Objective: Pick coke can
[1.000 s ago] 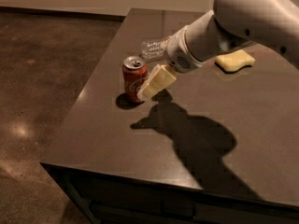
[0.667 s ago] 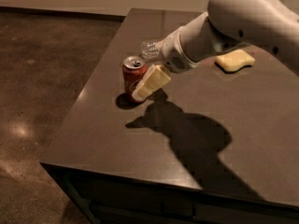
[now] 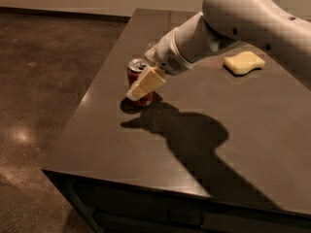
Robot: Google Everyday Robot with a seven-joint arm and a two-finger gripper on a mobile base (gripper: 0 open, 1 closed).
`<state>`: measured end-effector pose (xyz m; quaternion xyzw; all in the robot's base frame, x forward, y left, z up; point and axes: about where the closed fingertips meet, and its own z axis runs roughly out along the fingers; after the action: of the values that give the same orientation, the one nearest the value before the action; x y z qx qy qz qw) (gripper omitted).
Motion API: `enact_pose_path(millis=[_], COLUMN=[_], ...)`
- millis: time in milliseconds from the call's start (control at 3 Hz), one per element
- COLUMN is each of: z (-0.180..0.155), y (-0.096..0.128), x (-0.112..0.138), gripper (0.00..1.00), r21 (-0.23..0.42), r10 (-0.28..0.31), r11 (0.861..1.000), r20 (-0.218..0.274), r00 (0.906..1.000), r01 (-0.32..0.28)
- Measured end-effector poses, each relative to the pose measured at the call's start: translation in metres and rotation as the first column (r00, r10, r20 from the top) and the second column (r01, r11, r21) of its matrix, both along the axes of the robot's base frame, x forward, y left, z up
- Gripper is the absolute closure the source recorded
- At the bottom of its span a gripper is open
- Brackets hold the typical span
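The red coke can (image 3: 136, 68) stands upright on the dark table (image 3: 194, 130), near its left edge. Its silver top with the pull tab shows. My gripper (image 3: 142, 86) reaches in from the right and is down at the can; its cream-coloured tip lies across the can's front and covers much of the red side. The white arm (image 3: 243, 18) comes from the upper right. A bit of a clear plastic bottle shows behind the gripper.
A yellow sponge (image 3: 244, 62) lies on the table at the back right, behind the arm. The table's left edge (image 3: 82, 106) is close to the can, with brown floor (image 3: 43, 81) beyond it. The arm casts a dark shadow (image 3: 194, 140) on the table.
My gripper has moved left and a little down, from beside the can to across its front. The can has not moved.
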<state>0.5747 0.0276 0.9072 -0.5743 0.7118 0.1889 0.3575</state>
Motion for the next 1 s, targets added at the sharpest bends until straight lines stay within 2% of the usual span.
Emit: enact_pose_path(millis=[333, 667, 1000], z=[0.002, 0.009, 0.027], y=[0.004, -0.001, -0.006], x=[0.000, 0.001, 0.001], gripper=[0.41, 0.72, 0.96], r21=[0.006, 0.013, 0.022], r10=[0.015, 0.022, 0.035], r11=[1.000, 1.000, 0.999], r20=[-0.010, -0.012, -0.001], r00=[0.9998, 0.9997, 0.9994], r01=[-0.015, -0.021, -0.035])
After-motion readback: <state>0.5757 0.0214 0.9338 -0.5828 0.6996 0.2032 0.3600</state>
